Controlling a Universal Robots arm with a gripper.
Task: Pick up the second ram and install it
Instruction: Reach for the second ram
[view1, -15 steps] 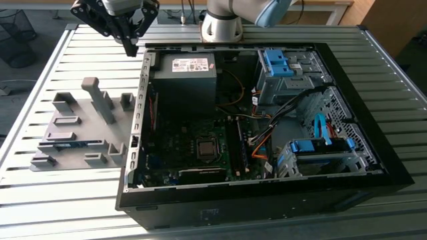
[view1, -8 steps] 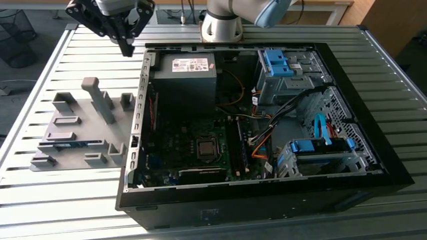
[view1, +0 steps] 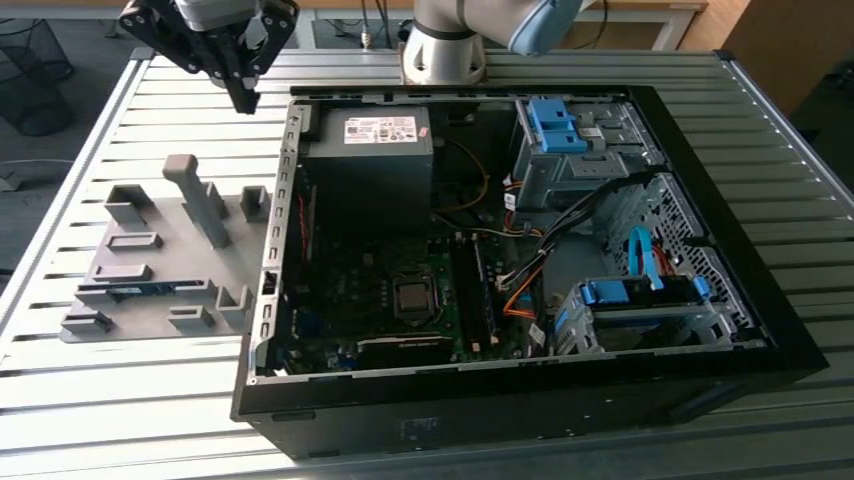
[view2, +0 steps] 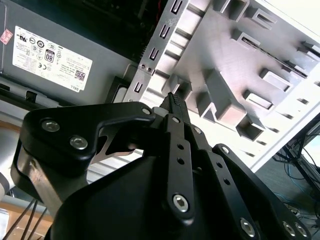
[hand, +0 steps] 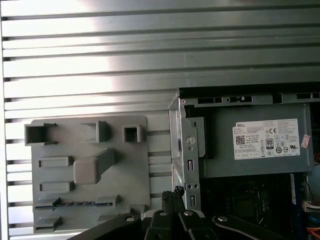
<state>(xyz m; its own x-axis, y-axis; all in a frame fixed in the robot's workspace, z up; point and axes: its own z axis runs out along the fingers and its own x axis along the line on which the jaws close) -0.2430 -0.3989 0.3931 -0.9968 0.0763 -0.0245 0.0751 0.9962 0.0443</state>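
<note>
The second ram (view1: 134, 291) is a thin blue-green stick standing on edge in a slot of the grey holder plate (view1: 160, 215), on the table at the exterior view's left of the open computer case (view1: 747, 300). In the first wrist view the ram (hand: 75, 203) shows as a dark strip near one edge of the holder (hand: 130, 175). My gripper (view1: 246, 98) hangs high over the table by the case's far corner, well away from the ram. Its black fingers are pressed together with nothing between them in both wrist views (view2: 173, 98) (hand: 175, 194).
Inside the case are the grey power supply (view1: 371, 150), the motherboard with its long memory slots (view1: 475, 290), orange cables (view1: 521, 295) and blue drive-bay clips (view1: 554, 125). A tall grey post (view1: 200, 200) rises from the holder. The slatted metal table (view1: 120, 420) surrounds everything.
</note>
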